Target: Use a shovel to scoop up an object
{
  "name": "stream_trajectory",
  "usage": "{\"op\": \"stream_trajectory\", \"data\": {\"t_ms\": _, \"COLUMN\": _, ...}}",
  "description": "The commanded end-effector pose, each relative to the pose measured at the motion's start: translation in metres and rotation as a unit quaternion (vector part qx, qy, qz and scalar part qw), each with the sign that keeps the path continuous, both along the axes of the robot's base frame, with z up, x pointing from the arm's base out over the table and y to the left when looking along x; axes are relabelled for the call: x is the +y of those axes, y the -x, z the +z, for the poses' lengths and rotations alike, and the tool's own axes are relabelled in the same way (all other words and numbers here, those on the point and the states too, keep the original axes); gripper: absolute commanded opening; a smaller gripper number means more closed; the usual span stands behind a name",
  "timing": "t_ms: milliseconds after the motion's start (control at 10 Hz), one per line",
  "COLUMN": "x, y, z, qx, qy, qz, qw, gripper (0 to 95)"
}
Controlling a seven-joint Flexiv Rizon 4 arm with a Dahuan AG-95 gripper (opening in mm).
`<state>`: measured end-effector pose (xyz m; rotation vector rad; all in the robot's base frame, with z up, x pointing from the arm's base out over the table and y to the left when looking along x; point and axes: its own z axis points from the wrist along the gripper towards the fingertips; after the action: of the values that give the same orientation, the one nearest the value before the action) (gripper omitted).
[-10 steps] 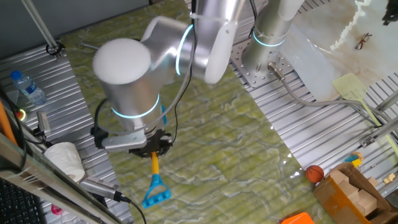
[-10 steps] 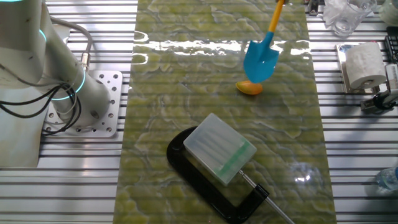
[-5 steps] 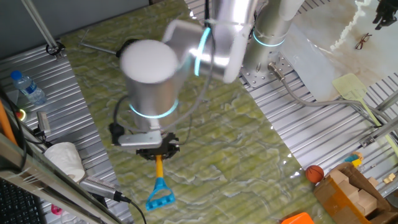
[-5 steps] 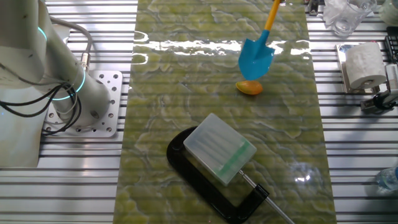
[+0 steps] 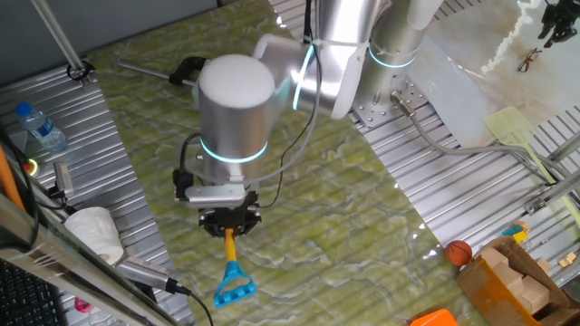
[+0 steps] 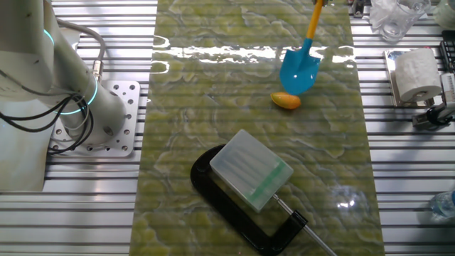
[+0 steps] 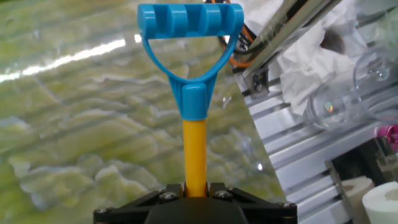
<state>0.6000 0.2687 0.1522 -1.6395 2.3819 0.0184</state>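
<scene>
My gripper [image 5: 227, 226] is shut on the yellow shaft of the shovel [image 5: 232, 272]. In the hand view the shaft [image 7: 194, 155] runs up from between the black jaws to the blue D-shaped end [image 7: 189, 22]. In the other fixed view the shovel's blue blade [image 6: 298, 70] hangs tilted just above and behind the object [image 6: 286, 100], a small orange-yellow oval lump lying on the green mat. The blade's tip is close to the lump; I cannot tell if they touch. The gripper itself is out of that view.
A black clamp [image 6: 234, 206] holding a clear box [image 6: 250, 169] lies on the mat's near part. A paper roll [image 6: 414, 75] and glassware [image 6: 394, 18] stand at the right. A pale green spatula [image 5: 517, 131], an orange ball [image 5: 459, 252] and a water bottle [image 5: 41, 127] lie off the mat.
The arm has swung to the right in the one fixed view. The blade shifted slightly sideways above the lump and back; the lump has not moved.
</scene>
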Motion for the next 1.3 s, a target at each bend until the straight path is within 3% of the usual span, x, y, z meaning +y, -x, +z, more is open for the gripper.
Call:
{"op": "stream_trajectory", "data": {"t_ms": 100, "x": 0.013, "y": -0.007, "z": 0.006, "qx": 0.020, "qy": 0.011, "qz": -0.015, "qw": 0.9996, "gripper": 0.0}}
{"op": "stream_trajectory", "data": {"t_ms": 700, "x": 0.013, "y": -0.009, "z": 0.002, "qx": 0.020, "qy": 0.036, "qz": -0.019, "qw": 0.9990, "gripper": 0.0}}
{"op": "stream_trajectory", "data": {"t_ms": 900, "x": 0.011, "y": -0.013, "z": -0.006, "qx": 0.009, "qy": 0.039, "qz": -0.006, "qw": 0.9992, "gripper": 0.0}}
{"op": "stream_trajectory", "data": {"t_ms": 1300, "x": 0.007, "y": -0.015, "z": -0.015, "qx": 0.007, "qy": 0.023, "qz": -0.011, "qw": 0.9996, "gripper": 0.0}}
